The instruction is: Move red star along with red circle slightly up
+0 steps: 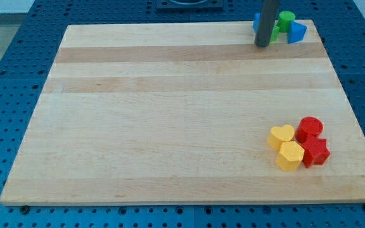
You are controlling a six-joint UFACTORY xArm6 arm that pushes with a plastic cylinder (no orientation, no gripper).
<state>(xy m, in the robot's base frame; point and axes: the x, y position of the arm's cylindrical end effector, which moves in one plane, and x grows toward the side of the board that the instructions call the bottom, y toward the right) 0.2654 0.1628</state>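
The red circle (310, 128) and the red star (315, 152) lie close together near the view's bottom right of the wooden board (170, 114), the star just below the circle. A yellow heart (281, 136) and a yellow hexagon (290, 155) touch them on their left. My tip (262, 44) stands near the view's top right, far above the red blocks, touching none of them.
Behind the rod at the top right corner sit a green block (287, 19), a blue triangle (297, 32) and part of another blue block (256, 22). A blue perforated table surrounds the board.
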